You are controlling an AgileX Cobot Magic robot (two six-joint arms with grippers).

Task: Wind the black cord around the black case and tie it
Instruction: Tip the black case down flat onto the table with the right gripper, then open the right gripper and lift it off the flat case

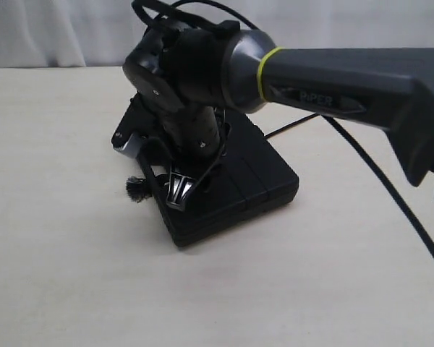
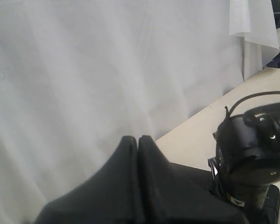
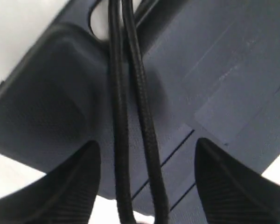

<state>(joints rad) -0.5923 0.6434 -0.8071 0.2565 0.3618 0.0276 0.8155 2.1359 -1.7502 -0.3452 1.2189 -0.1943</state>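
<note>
Black case [image 1: 264,173] lies flat on the pale surface [image 1: 72,275], under the right arm [image 1: 347,79] that reaches in over it. Right gripper [image 3: 149,186] hangs just above the ribbed lid, jaws spread wide, grasping nothing. Left gripper [image 2: 138,149] faces the white curtain [image 2: 84,70], clenched with nothing visible between its fingers. Two strands of the black cord [image 3: 119,116] run side by side across the lid between the right fingers. Its frayed knot [image 1: 135,189] sits just beside the case.
</note>
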